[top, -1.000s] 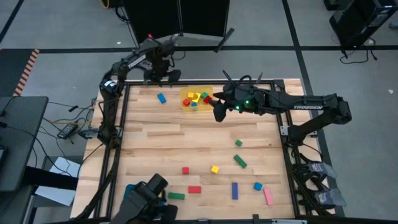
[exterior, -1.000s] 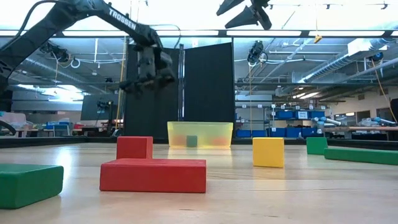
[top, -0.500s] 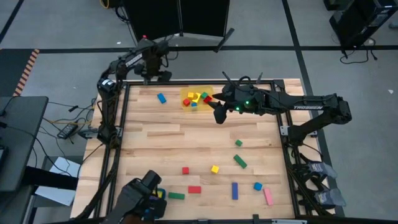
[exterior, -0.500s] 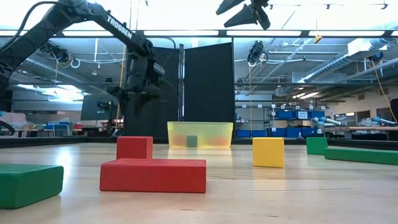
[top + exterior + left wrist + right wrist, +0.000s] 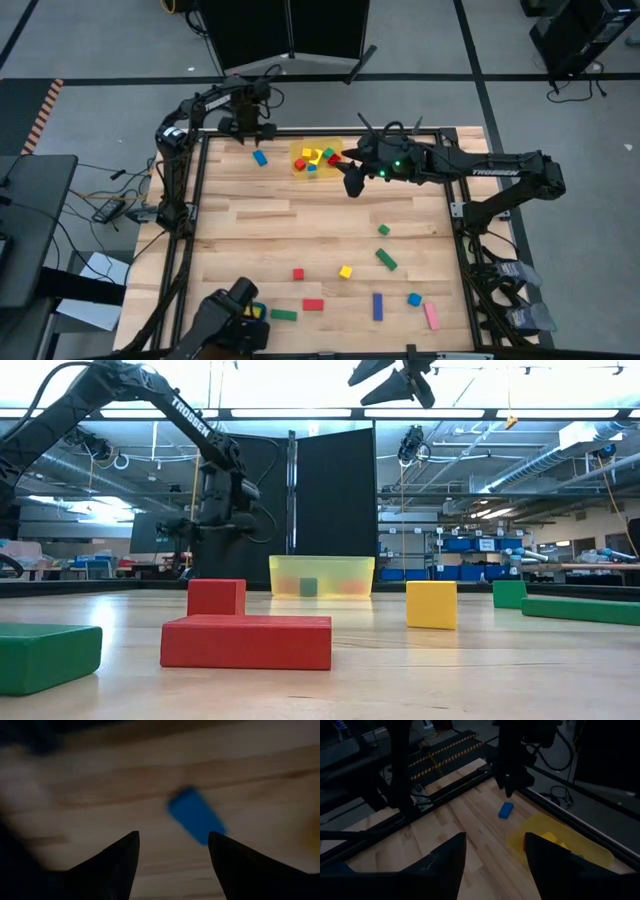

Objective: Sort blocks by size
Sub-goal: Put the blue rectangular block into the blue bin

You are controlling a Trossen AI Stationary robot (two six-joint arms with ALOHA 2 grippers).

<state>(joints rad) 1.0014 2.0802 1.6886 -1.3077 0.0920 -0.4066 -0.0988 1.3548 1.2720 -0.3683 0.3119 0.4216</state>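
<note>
Blocks: painted wooden blocks, cubes and bars, split between the worktop [image 5: 300,215] and the yellow tray [image 5: 300,163].
Loose count, high view: 11. One blue bar [image 5: 260,158] alone near the far edge; ten toward the near edge: red cube [image 5: 298,274], yellow cube [image 5: 346,271], red bar [image 5: 313,305], green bar [image 5: 283,315], blue long bar [image 5: 378,306], blue cube [image 5: 414,299], pink bar [image 5: 431,316], green long bar [image 5: 386,260], small green cube [image 5: 383,230], and something blue at the near left corner, half hidden.
Tray count: about six small blocks, red, yellow, green, blue; exact number unclear.
Materials: worktop pale plank wood in a dark metal frame; tray translucent yellow, oblong, low walls; blocks flat matte colour, sharp edges.
Left gripper [image 5: 247,128]: at the far edge just beyond the blue bar, fingers spread, holding nothing.
Right gripper [image 5: 352,185]: beside the tray, toward the right edge, fingers apart, empty.
Left wrist view only: blue bar [image 5: 196,815] close up, lying skewed on the wood beyond both fingertips [image 5: 129,842].
Right wrist view only: left gripper [image 5: 515,779] hanging just above the blue bar [image 5: 506,809], tray [image 5: 545,827] alongside.
Low view only: tray [image 5: 322,575] seen through its wall, green block showing inside; red bar [image 5: 247,641] in front of red cube [image 5: 216,597].
</note>
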